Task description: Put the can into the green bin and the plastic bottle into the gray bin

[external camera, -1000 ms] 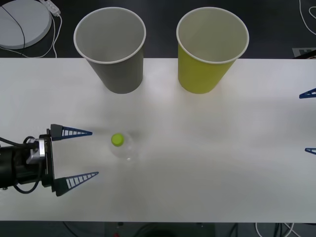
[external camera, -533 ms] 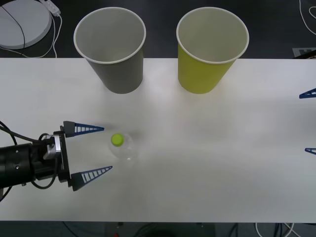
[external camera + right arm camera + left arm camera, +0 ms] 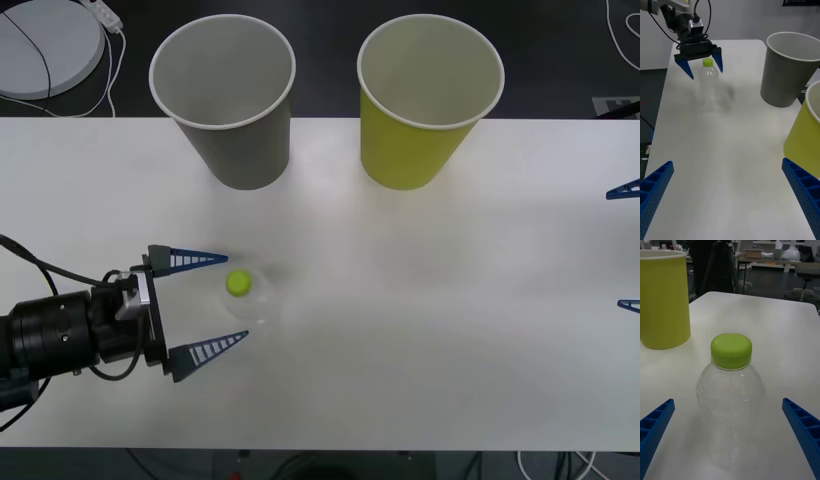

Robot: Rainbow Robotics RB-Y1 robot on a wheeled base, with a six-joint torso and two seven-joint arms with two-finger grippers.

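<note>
The clear plastic bottle (image 3: 250, 299) with a lime-green cap stands upright on the white table, left of centre; it also appears in the right wrist view (image 3: 709, 80) and close up in the left wrist view (image 3: 730, 405). My left gripper (image 3: 212, 301) is open, level with the table, its fingertips reaching both sides of the bottle without touching it. The gray bin (image 3: 226, 100) stands at the back left, the green bin (image 3: 425, 100) at the back right. My right gripper (image 3: 628, 247) is open at the table's right edge. The can is out of view.
The white table (image 3: 420, 320) has free room across its middle and right. A round white object (image 3: 45, 45) with a cable lies on the floor beyond the back left corner. Chairs and desks stand in the room behind.
My left gripper has slid to the right along the table toward the bottle, its open fingers now flanking it. The bottle, both bins and the right gripper have not moved.
</note>
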